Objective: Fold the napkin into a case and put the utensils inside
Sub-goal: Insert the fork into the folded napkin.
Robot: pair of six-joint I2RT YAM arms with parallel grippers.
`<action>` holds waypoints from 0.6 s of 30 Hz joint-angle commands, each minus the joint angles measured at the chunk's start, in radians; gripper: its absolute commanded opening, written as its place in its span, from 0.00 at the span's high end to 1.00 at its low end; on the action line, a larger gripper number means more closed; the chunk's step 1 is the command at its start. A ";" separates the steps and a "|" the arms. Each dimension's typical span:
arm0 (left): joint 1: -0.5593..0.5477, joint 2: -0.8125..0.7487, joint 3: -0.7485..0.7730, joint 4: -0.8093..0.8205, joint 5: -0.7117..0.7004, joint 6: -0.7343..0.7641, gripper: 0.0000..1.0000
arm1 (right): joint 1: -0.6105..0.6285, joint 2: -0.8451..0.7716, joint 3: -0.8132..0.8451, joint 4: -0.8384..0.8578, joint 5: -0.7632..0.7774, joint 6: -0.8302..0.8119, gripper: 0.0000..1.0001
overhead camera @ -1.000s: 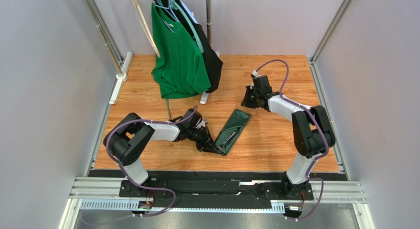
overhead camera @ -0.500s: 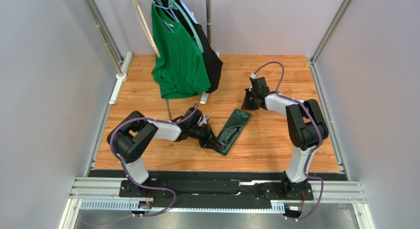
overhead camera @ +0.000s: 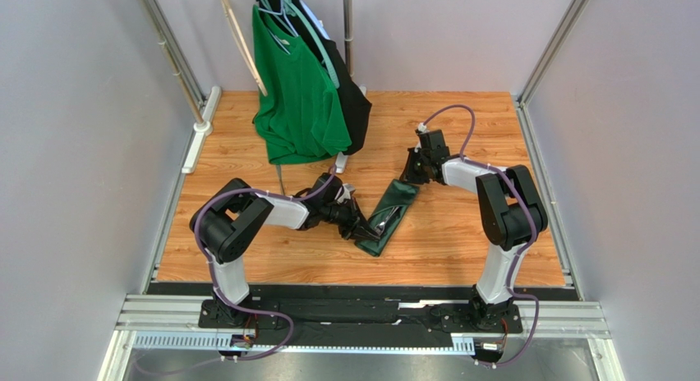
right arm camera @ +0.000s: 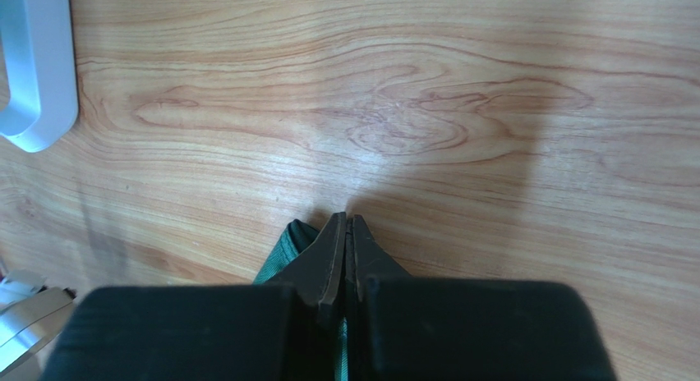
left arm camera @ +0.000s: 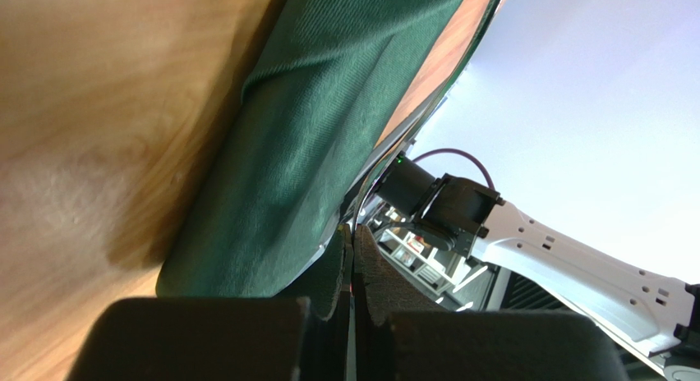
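Note:
The dark green napkin [overhead camera: 398, 200] lies folded as a narrow case, slanting across the middle of the wooden table. A shiny utensil [overhead camera: 386, 219] shows along its near half. My left gripper [overhead camera: 367, 227] is at the case's near end, shut on the thin silver utensil [left arm camera: 367, 192] seen edge-on beside the green cloth [left arm camera: 312, 135]. My right gripper [overhead camera: 408, 178] is down at the case's far end. In the right wrist view its jaws [right arm camera: 346, 219] are shut, with green cloth [right arm camera: 289, 248] beside and between them.
A brighter green T-shirt [overhead camera: 297, 85] and a black garment [overhead camera: 355, 102] hang on a rack at the back; the rack's white foot [right arm camera: 33, 77] rests left of my right gripper. Metal rails [overhead camera: 185, 143] run along the table's sides.
My left gripper has slid up and right along the case, carrying the utensil with it. My right gripper came down to the case's far end, already closed.

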 commanded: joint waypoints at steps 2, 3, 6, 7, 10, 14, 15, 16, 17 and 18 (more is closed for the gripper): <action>0.001 0.043 0.033 0.070 0.007 0.002 1.00 | 0.002 0.006 -0.054 0.004 -0.033 0.025 1.00; 0.001 0.057 0.037 0.072 0.007 0.002 1.00 | 0.002 0.006 -0.064 0.009 -0.031 0.027 1.00; 0.001 0.080 0.057 0.076 0.012 0.000 1.00 | 0.002 0.014 -0.061 0.007 -0.037 0.025 1.00; 0.001 0.085 0.068 0.078 0.011 0.002 1.00 | 0.002 0.016 -0.059 0.003 -0.039 0.024 1.00; 0.001 0.100 0.083 0.076 0.003 0.008 1.00 | 0.002 0.012 -0.053 -0.002 -0.034 0.021 1.00; 0.001 0.132 0.109 0.093 0.007 0.003 1.00 | 0.002 0.014 -0.044 -0.011 -0.034 0.016 1.00; 0.001 0.138 0.114 0.096 0.007 0.002 1.00 | 0.002 0.016 -0.044 -0.011 -0.034 0.016 1.00; 0.001 0.147 0.125 0.096 0.007 -0.001 1.00 | 0.002 0.016 -0.041 -0.011 -0.036 0.016 1.00; -0.001 0.160 0.128 0.096 0.007 -0.007 1.00 | 0.002 0.017 -0.041 -0.011 -0.036 0.018 1.00; -0.002 0.164 0.129 0.104 0.009 -0.014 1.00 | 0.002 0.017 -0.041 -0.011 -0.036 0.018 1.00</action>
